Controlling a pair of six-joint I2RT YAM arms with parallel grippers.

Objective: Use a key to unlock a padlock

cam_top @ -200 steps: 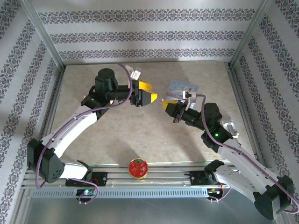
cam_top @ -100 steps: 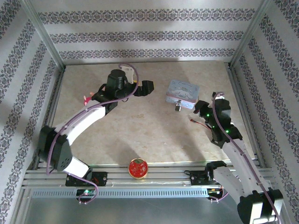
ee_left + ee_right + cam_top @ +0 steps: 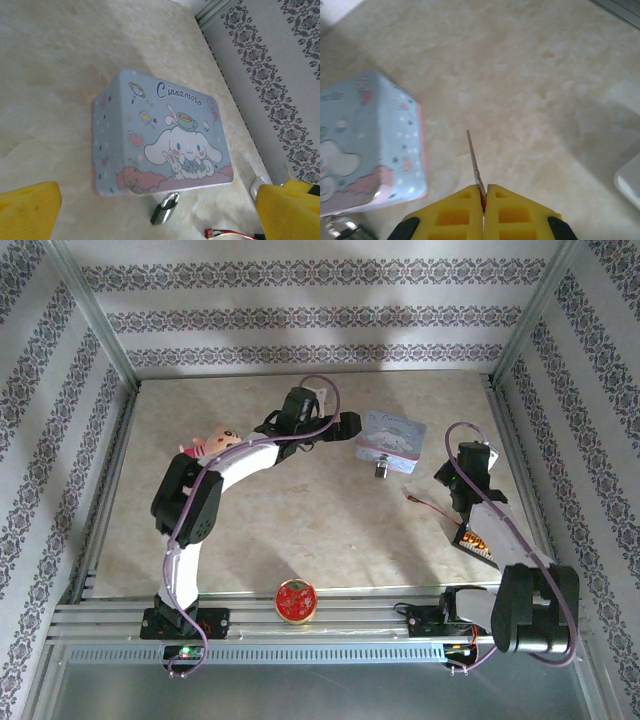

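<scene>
Right tool [image 3: 483, 190] is clamped on the thin, stiff key [image 3: 473, 155]. Left tool [image 3: 342, 425] hangs spread. The padlock [image 3: 165, 209] hangs by its shackle from the front of the tin [image 3: 150, 125]. It looks small, hard, slick: pinch its body.

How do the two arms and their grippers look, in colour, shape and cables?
Both arms have white links and black joints: the left arm, the right arm. A purple cable loops along each. The left fingers and right fingers are yellow blocks; the right ones show square recesses.
</scene>
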